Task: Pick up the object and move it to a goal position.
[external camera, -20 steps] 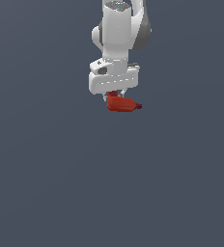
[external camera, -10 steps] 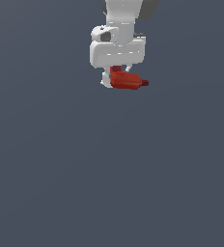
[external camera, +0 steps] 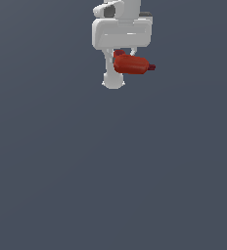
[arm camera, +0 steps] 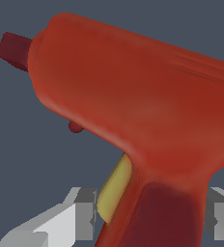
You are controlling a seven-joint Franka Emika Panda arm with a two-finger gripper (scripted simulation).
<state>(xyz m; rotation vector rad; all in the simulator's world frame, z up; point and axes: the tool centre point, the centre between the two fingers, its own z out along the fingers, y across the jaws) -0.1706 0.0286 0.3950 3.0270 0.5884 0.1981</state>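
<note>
Plain dark grey-blue ground (external camera: 110,185) fills the exterior view, featureless. White Panda arm (external camera: 121,10) enters at the upper edge and hangs straight down, ending in a broad white hand block. Gripper (external camera: 125,57) sits directly beneath that block, pinching the handle of the red drill-like object (external camera: 131,64), which is clear of the ground and well above it. Object body lies roughly level, dark tip pointing toward the exterior view's right. Wrist view: object (arm camera: 133,111) fills most of the frame, rounded red body with a short dark tip at one end, darker stubby handle running down between two pale grey fingers (arm camera: 80,214), one on each side of the handle. Yellow trigger patch (arm camera: 115,190) sits where handle meets body, next to one finger.
</note>
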